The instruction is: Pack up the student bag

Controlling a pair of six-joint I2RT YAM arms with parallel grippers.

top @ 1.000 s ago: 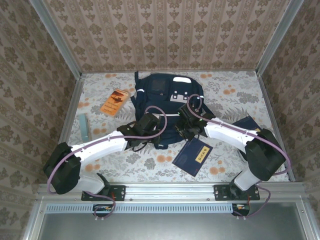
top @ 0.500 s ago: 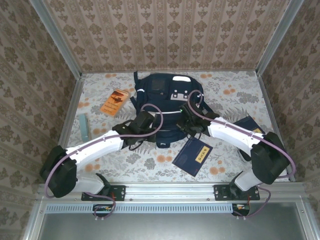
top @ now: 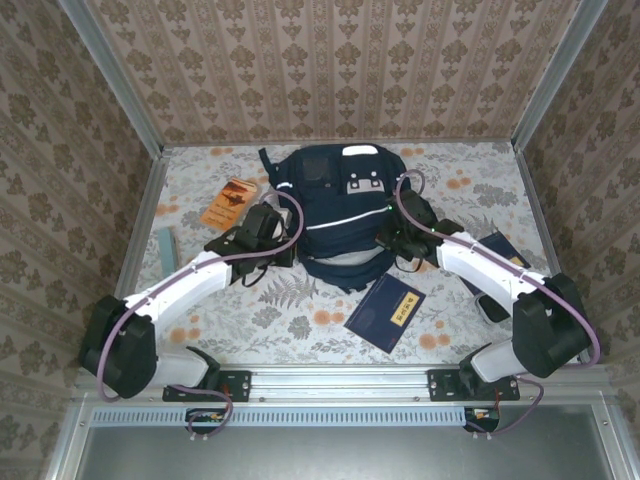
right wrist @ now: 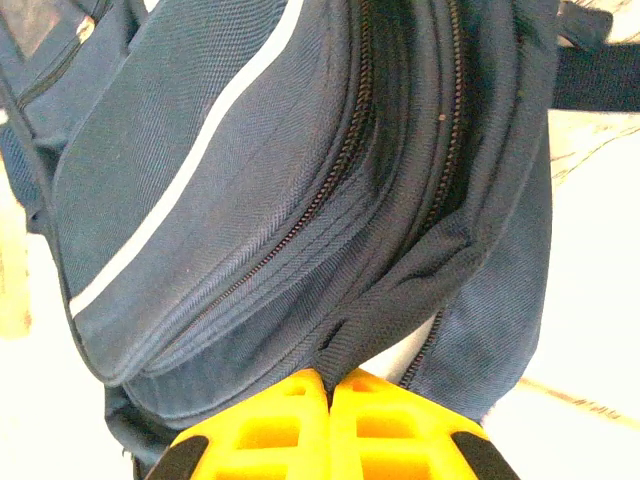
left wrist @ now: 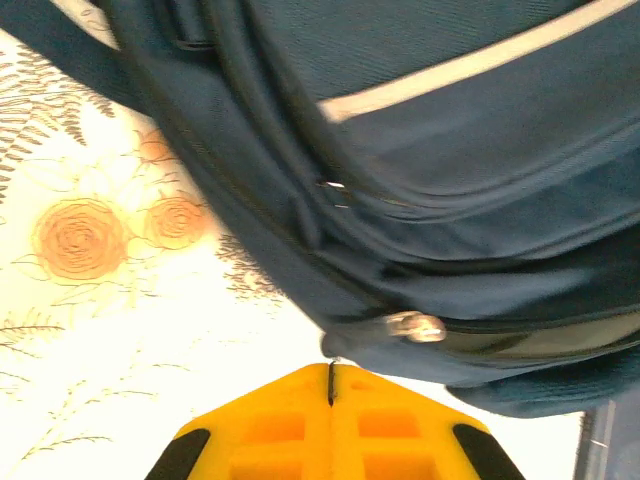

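The student bag [top: 335, 200], navy with thin white stripes, lies in the middle of the table between both arms. My left gripper [top: 289, 244] is at the bag's lower left edge. In the left wrist view its yellow fingers [left wrist: 400, 430] are pressed together, pinching the tip of the bag's [left wrist: 450, 150] hem, with a pale zip pull [left wrist: 412, 326] just above. My right gripper [top: 386, 243] is at the bag's lower right edge. In the right wrist view that gripper [right wrist: 329, 378] is shut on a fold of the bag's [right wrist: 250, 200] fabric beside a zip.
A navy book with gold lettering [top: 385, 312] lies in front of the bag. Another navy book [top: 497, 248] sits under the right arm. An orange booklet [top: 228, 203] and a teal flat item [top: 167, 254] lie at the left. Patterned walls enclose the table.
The right gripper has closed on the bag's fabric. Both grippers moved apart and away from the bases, and the bag shifted toward the back wall and spread wider.
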